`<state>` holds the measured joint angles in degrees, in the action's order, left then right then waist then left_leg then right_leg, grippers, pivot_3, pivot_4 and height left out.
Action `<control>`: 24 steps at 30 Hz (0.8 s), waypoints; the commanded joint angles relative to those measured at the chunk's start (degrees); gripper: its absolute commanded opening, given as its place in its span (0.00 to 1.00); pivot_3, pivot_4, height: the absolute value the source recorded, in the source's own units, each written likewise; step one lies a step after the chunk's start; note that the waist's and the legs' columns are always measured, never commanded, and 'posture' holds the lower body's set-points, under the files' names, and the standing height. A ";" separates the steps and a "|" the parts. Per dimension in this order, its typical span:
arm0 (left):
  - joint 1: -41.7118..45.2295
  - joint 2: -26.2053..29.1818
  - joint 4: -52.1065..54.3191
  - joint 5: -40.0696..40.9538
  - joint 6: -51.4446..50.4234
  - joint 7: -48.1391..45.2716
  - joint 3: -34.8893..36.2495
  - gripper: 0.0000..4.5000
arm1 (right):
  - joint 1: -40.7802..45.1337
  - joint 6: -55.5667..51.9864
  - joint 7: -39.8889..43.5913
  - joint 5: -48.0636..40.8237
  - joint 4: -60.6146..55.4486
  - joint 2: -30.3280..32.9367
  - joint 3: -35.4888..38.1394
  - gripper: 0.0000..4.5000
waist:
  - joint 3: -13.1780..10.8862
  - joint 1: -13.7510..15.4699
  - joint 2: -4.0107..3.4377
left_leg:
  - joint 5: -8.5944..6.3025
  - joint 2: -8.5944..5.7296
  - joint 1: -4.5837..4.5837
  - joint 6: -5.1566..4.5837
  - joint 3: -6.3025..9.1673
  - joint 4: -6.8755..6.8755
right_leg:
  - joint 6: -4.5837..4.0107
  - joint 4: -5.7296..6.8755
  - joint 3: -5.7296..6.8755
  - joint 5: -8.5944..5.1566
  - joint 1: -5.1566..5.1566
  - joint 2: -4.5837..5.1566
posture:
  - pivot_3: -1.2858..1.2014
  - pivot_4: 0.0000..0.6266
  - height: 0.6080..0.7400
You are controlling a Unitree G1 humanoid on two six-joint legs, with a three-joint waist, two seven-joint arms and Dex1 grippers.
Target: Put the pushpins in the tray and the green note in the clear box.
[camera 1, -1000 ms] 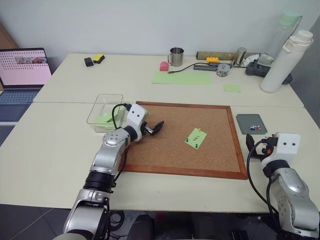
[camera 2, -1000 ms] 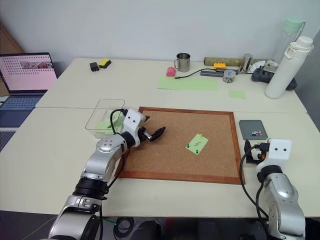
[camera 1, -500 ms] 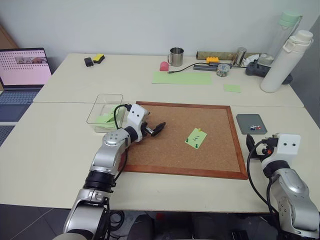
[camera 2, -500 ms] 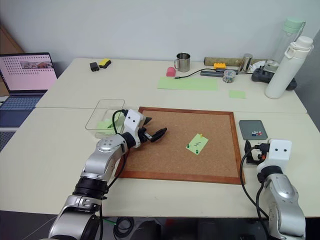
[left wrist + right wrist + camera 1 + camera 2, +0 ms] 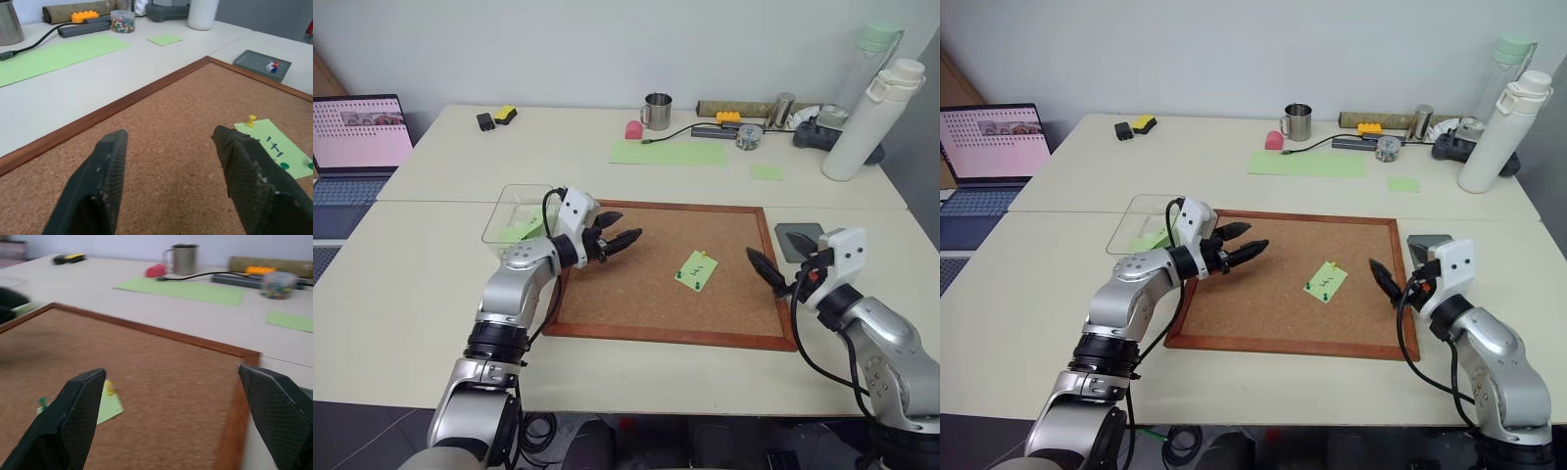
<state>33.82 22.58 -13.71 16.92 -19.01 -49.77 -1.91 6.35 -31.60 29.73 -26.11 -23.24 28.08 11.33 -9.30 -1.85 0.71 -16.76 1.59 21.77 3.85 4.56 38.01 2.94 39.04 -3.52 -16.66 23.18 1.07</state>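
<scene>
Two grippers hover over a cork board [image 5: 646, 313] on the tabletop [image 5: 431, 284]. The left gripper [image 5: 619, 233] and the right gripper [image 5: 781, 262] both have fingers spread, holding nothing. Between them the green note [image 5: 696, 270] lies pinned to the board by a yellow pushpin [image 5: 251, 119] and green ones. The tray [image 5: 798, 233] sits just beside the board's right edge, the clear box [image 5: 514, 211] at its left corner.
</scene>
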 commanded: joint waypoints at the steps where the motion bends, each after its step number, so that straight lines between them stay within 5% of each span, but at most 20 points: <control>1: -0.48 0.26 3.24 0.51 0.62 -1.05 -0.38 0.45 | 3.66 -0.28 2.88 -0.65 1.62 1.08 -2.78 1.00 | 0.00 -0.01 0.01 | 0.00 0.00 0.01 0.00 0.00 0.00 | 0.00 0.00 0.00 0.00 0.00 0.00 | 0.52 0.24 1.00; 12: -3.96 -1.23 6.29 -0.16 0.30 0.39 -1.22 0.02 | 10.17 0.69 0.26 3.81 8.40 -2.70 -9.74 1.00 | 0.00 -0.03 0.00 | 0.00 0.01 0.01 0.00 0.01 0.02 | 0.00 0.01 -0.01 0.00 0.01 0.01 | 0.52 0.24 1.00; 24: -7.93 -2.73 3.65 -5.65 0.44 2.57 -7.35 0.01 | 13.46 1.96 -2.39 7.15 17.09 -9.56 -13.15 1.00 | 0.00 0.02 0.00 | 0.00 0.00 0.02 0.01 0.00 0.03 | 0.00 0.02 -0.01 0.00 0.02 0.03 | 0.52 0.24 1.00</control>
<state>25.99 19.86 -9.88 12.50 -19.20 -47.87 -8.45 17.96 -31.65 27.51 -19.53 -6.77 19.05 -1.89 -9.30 -1.83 0.71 -16.76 1.59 21.79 3.86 4.56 38.04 2.94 39.06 -3.53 -16.66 23.21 1.09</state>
